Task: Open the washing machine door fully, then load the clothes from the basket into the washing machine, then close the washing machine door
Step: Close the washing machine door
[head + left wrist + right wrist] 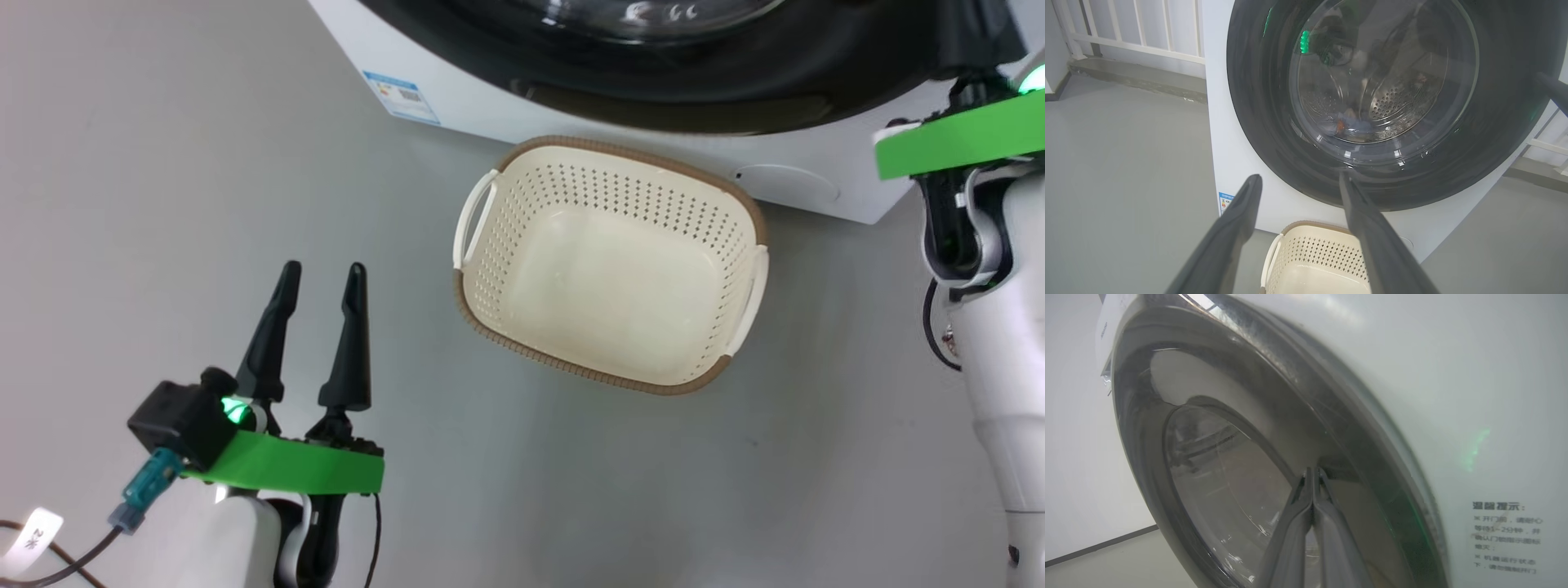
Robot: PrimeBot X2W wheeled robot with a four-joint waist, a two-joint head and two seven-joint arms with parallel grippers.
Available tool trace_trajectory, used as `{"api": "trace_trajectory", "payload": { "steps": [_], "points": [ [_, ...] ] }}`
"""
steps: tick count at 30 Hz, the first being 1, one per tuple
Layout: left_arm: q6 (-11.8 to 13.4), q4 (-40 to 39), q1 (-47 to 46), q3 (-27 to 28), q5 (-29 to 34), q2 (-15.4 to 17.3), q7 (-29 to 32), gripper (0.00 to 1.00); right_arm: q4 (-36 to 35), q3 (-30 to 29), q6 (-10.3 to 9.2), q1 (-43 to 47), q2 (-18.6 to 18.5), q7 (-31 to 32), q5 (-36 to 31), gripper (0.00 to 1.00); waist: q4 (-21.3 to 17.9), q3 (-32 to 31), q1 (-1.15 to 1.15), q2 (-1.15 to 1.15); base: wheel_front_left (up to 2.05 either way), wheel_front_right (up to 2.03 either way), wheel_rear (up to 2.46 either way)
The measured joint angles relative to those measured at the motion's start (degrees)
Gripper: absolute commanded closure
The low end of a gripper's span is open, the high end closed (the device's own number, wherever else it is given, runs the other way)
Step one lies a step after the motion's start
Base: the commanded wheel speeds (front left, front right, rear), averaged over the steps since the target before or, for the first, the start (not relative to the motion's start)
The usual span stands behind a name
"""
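Observation:
The washing machine (457,82) stands white at the top of the head view, and its door (1274,122) lies flat against the front. Through the glass, a light-blue piece of the clothes (1349,123) with an orange patch rests low in the steel drum. The basket (612,269) sits on the floor before the machine with nothing in it, and its far rim shows as basket (1314,253). My left gripper (323,268) hangs open to the basket's left, its fingers (1372,245) pointing at the door. My right gripper (1314,470) is shut, its tips on the door's black ring (1355,465).
Grey floor spreads around the basket. A blue label sticker (402,96) marks the machine's lower left corner. A white railing (1139,28) and a low step (1135,77) run behind the machine. My right forearm (1004,343) stands at the right edge.

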Motion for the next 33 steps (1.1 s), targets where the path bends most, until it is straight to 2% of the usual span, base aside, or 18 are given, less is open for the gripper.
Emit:
{"api": "trace_trajectory", "payload": {
  "steps": [8,13,14,16,18,19,20,21,33],
  "points": [
    [0.0,0.08,-1.07,-0.94,-0.27,-0.29,0.0,0.0,0.34,-2.67,0.51,-1.33,1.43,-0.08,-1.27,1.0,1.1,1.49,0.0,0.0,0.0,0.0,0.0],
    [0.0,1.09,-1.24,-1.36,-0.27,-0.19,0.0,0.0,0.73,-0.83,0.2,-1.42,0.82,-0.01,-1.31,1.0,0.83,0.47,0.0,0.0,0.0,0.0,0.0],
    [0.0,1.4,-1.22,-1.35,-0.27,-0.12,0.0,0.0,0.73,-0.4,0.13,-1.22,0.71,-0.01,-1.27,0.85,0.73,0.14,0.0,0.0,0.0,0.0,0.0],
    [0.0,2.0,-1.12,-1.33,-0.33,0.04,0.0,0.0,0.67,0.49,0.12,-0.16,0.64,-0.01,-1.02,0.66,0.5,-0.59,0.0,0.0,0.0,0.0,0.0],
    [0.0,2.42,-0.77,-1.21,-0.33,0.46,0.0,0.0,0.48,1.58,0.12,1.86,0.77,-0.01,-0.73,0.41,0.2,-1.45,-0.01,0.0,0.0,0.0,0.0],
    [0.0,2.77,-0.56,-1.1,-0.33,0.7,-0.01,0.0,0.36,1.77,0.12,3.07,1.0,-0.01,-0.68,0.18,0.02,-1.89,-0.01,0.0,0.0,0.0,0.0],
    [0.0,3.16,-0.3,-0.96,-0.33,0.94,-0.01,0.0,0.3,2.23,0.01,4.22,1.05,-0.01,-0.46,0.03,-0.19,-2.36,-0.01,0.0,0.0,0.0,0.0],
    [0.0,3.44,0.07,-0.86,-0.33,1.22,0.0,0.0,0.1,2.59,-0.01,5.31,1.16,-0.01,-0.25,0.0,-0.41,-2.82,-0.01,0.0,0.0,0.0,0.0],
    [0.0,6.3,4.19,1.21,-0.32,4.46,0.0,0.0,-2.38,2.47,-0.01,17.2,3.04,0.0,0.73,0.0,-4.12,-9.08,-0.01,0.0,0.0,0.0,0.0]
  ]
}}
